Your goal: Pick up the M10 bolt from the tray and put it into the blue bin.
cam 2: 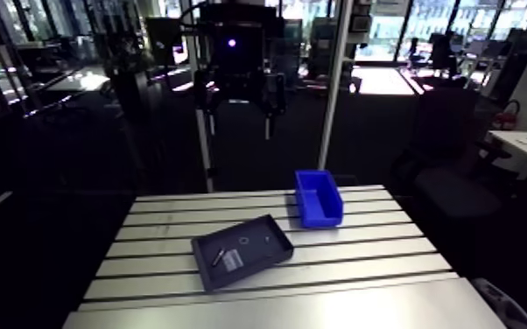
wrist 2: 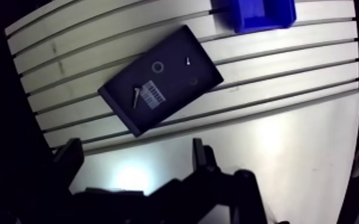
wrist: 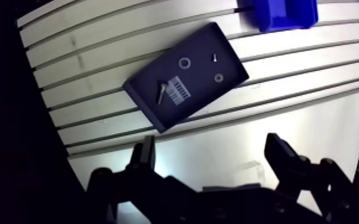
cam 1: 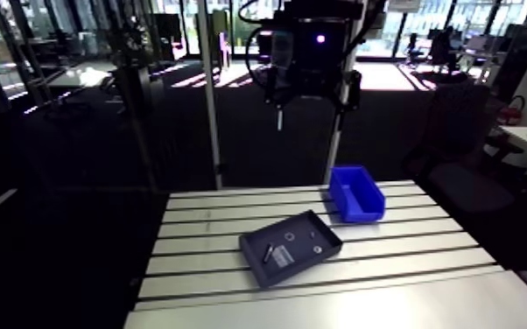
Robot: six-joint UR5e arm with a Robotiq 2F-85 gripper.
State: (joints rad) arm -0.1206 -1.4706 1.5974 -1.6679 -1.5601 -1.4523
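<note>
Looking at a slotted aluminium table point(cam 1: 407, 271) first, taking up most of the arm view. On it, a dark rectangular tray point(wrist: 212, 89), sitting skewed across the slots. Next up, a blue bin point(cam 1: 361, 211), open side up, near one corner of the tray with a gap in between.

Above all that, the gripper point(wrist: 210, 158), hanging well clear of table and tray. Fingers point(wrist: 145, 156) spread wide with nothing between them, so holding zilch.

Down inside the tray:
- A white barcode-type label point(wrist: 180, 93) stuck to the floor, toward the end away from the bin.
- Right next to that label, the M10 bolt point(wrist: 160, 93), lying flat on the tray floor on the side farther from the bin.
- Smaller still, two ring-shaped washers point(wrist: 185, 62) toward the bin end, well apart from the bolt.
- Tiniest of the lot, a little screw-looking bit point(wrist: 214, 58) near the washers, too small to make out properly.
</note>
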